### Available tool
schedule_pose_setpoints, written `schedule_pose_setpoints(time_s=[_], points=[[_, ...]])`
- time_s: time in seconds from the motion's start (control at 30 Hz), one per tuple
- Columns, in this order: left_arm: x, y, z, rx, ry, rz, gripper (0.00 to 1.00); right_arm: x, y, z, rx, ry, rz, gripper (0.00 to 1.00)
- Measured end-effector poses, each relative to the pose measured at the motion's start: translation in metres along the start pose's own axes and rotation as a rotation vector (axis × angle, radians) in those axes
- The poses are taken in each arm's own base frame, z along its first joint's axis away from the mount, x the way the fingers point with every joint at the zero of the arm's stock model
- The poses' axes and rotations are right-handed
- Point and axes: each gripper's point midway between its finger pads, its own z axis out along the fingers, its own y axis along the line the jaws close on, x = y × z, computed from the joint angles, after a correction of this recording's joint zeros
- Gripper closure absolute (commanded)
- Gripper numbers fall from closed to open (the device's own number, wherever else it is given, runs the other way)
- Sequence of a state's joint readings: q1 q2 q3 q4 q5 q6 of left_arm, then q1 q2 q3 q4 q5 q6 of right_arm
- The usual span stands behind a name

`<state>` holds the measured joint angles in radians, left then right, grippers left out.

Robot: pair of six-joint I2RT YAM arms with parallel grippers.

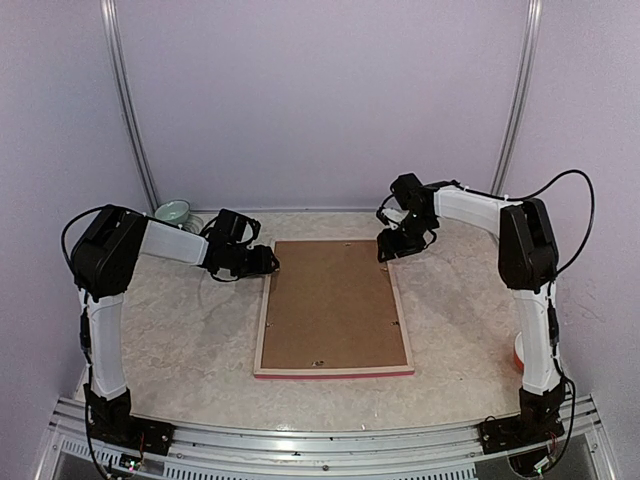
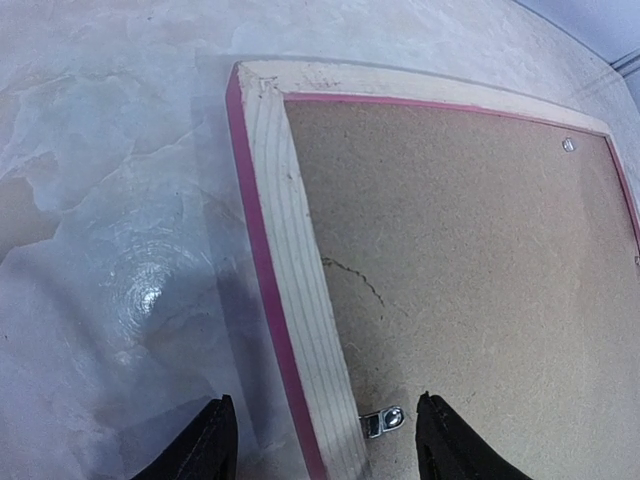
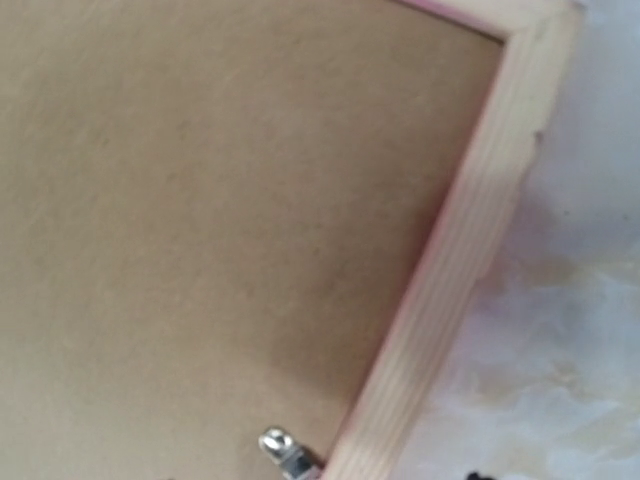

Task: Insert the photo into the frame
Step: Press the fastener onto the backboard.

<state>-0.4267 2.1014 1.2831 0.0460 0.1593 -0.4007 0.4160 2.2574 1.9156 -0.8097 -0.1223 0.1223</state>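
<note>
A: The frame [image 2: 300, 330] rail between the jaws of the left gripper [image 2: 325, 445]?
B: Bare pale wood with visible grain and a pink painted edge
A: And the backing board [image 2: 470, 260] ahead of them?
B: Matt brown fibreboard, slightly rough. The clip [image 2: 385, 420] by the right-hand jaw is shiny metal

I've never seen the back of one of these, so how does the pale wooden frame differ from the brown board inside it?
The frame is pale grained wood with a pink edge; the brown board is plain and speckled. The frame is four narrow rails; the brown board is one wide sheet filling the opening between them. Both are rectangular and lie flat on the table.
</note>
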Motion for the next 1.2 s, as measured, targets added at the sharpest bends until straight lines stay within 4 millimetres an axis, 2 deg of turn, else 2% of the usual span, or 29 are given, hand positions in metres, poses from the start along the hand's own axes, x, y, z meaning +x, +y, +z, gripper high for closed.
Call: schedule_pose_setpoints(time_s=[0.17, 0.4, 0.57, 0.77, 0.97, 1.2], points=[[0.000, -0.001, 0.000, 0.005, 0.002, 0.000, 0.39, 0.003, 0.000, 0.002, -0.001, 0.010, -0.051, 0.40], [0.001, -0.003, 0.000, 0.016, 0.006, 0.000, 0.39, 0.017, -0.009, 0.023, 0.032, 0.063, -0.083, 0.43], [0.001, -0.003, 0.000, 0.017, 0.007, 0.000, 0.39, 0.019, -0.014, 0.026, 0.056, 0.072, -0.096, 0.46], [0.001, -0.003, 0.000, 0.019, 0.007, 0.000, 0.39, 0.019, -0.015, 0.026, 0.071, 0.071, -0.103, 0.55], [0.001, -0.003, 0.000, 0.019, 0.007, -0.001, 0.39, 0.018, -0.012, 0.026, 0.068, 0.069, -0.109, 0.71], [0.001, -0.003, 0.001, 0.021, 0.004, 0.000, 0.39, 0.018, -0.013, 0.026, 0.075, 0.066, -0.091, 0.79]])
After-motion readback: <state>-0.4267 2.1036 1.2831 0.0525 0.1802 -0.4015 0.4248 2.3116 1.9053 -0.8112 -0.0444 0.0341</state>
